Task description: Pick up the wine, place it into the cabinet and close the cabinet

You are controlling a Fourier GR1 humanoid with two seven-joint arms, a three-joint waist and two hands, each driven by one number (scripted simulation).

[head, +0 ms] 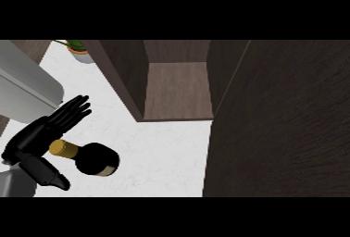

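So the left hand has its fingers straight and spread wide, holding nothing, and the wine bottle stands on the white table just below them, gold cap right by the palm. Open cabinet sits up and right of the fingers, door swung out.

Left hand, fingers straight.

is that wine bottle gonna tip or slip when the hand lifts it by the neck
Likely bottom-heavy to steer: the wine bottle has a wide dark body below a narrow gold-capped neck. Its glossy surface suggests it may slip. The left hand sits beside the neck with its fingers straight, not curled round it yet.
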